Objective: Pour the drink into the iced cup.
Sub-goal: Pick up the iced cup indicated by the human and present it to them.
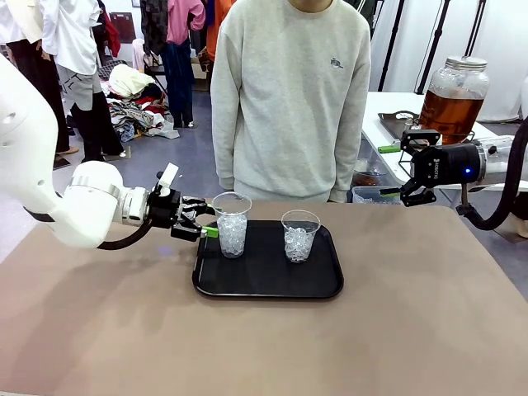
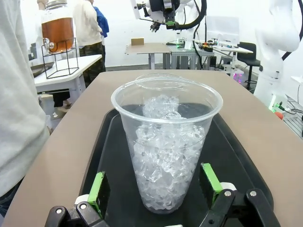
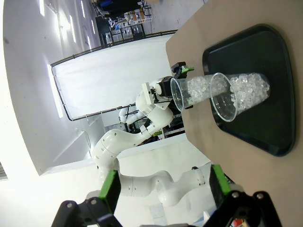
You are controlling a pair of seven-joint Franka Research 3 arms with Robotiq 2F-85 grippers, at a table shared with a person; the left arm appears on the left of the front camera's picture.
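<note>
1. Left jaws spread, flanking the left-hand clear plastic ice-filled cup (image 2: 165,142) at the black rectangular tray's (image 1: 268,282) left edge.
2. Right jaws spread, empty, beyond the brown worktop's (image 1: 412,313) far-right edge.
3. Amber drink (image 1: 450,111) in its metal-lidded clear glass jar (image 1: 459,79) stands behind them.

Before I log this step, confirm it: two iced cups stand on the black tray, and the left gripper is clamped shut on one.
Not clamped: the left wrist view shows the left gripper open, green pads flanking one iced cup with gaps. It and the second iced cup do stand on the black tray.
</note>
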